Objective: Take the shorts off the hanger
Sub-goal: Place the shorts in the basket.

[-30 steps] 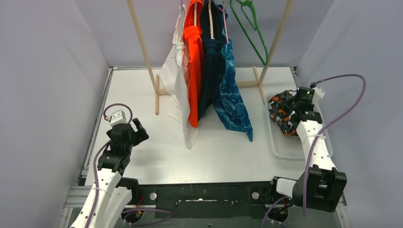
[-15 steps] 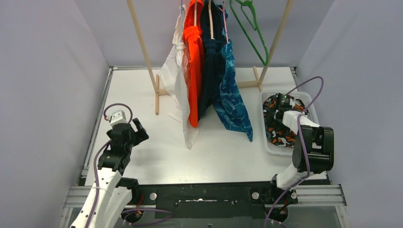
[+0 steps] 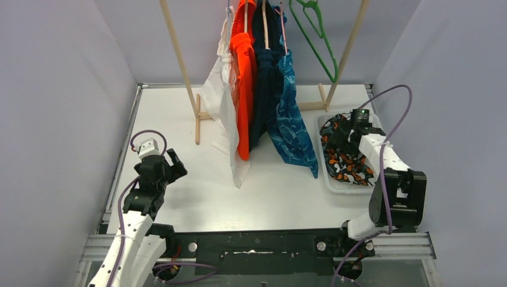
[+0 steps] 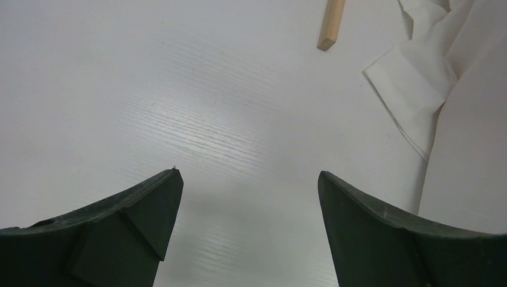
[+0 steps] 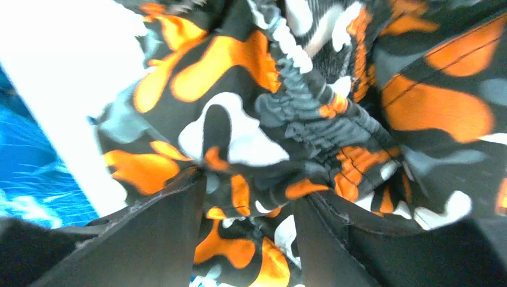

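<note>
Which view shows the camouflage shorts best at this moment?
Top external. It shows the whole pair of camouflage shorts, bunched in the white bin at the table's right side. The right wrist view gives only a close-up patch of the fabric. The left wrist view shows none of it.
</note>
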Action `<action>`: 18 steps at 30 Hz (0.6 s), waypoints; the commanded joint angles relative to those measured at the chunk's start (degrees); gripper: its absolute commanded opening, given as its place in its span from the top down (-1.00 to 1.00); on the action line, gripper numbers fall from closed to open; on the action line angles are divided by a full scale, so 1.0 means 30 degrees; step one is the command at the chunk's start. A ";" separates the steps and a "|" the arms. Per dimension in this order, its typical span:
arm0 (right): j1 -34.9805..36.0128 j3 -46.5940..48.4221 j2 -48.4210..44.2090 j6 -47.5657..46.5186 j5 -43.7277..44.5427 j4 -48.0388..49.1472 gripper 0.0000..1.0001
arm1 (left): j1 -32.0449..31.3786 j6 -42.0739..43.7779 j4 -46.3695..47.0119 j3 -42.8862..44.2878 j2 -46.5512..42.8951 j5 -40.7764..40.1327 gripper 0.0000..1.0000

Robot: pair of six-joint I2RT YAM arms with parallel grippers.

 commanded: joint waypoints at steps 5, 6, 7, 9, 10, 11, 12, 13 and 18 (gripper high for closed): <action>-0.0945 0.3502 -0.3227 -0.1140 0.0780 -0.1918 -0.41 | 0.0188 0.0049 0.1119 0.0690 0.0113 -0.0009 -0.69; -0.1159 0.3708 -0.3383 -0.1150 0.1329 -0.1808 -0.43 | 0.0213 0.0038 0.1097 0.0690 0.0087 -0.0018 -0.69; -0.1424 0.3891 -0.3444 -0.1194 0.1756 -0.1538 -0.43 | 0.0217 0.0022 0.1094 0.0690 0.0084 -0.0023 -0.69; -0.2361 0.4472 -0.3180 -0.1153 0.2422 -0.1205 -0.41 | 0.0217 0.0061 0.1103 0.0705 0.0084 0.0004 -0.69; -0.2805 0.4701 -0.3004 -0.1152 0.2340 -0.0892 -0.36 | 0.0217 0.0051 0.1118 0.0692 0.0069 -0.0010 -0.69; -0.3179 0.4773 -0.2769 -0.1126 0.2018 -0.0325 -0.32 | 0.0243 0.0049 0.1116 0.0690 0.0042 0.0022 -0.69; -0.3530 0.4845 -0.2447 -0.1145 0.1524 0.0229 -0.24 | 0.0242 0.0049 0.1122 0.0690 0.0009 0.0033 -0.69; -0.3738 0.4930 -0.2004 -0.1151 0.1147 0.0664 -0.16 | 0.0246 0.0049 0.1090 0.0694 -0.0017 0.0012 -0.69; -0.3833 0.5718 0.1732 -0.1098 -0.0413 0.0842 0.18 | 0.0275 0.0078 0.1123 0.0665 -0.0114 0.0053 -0.69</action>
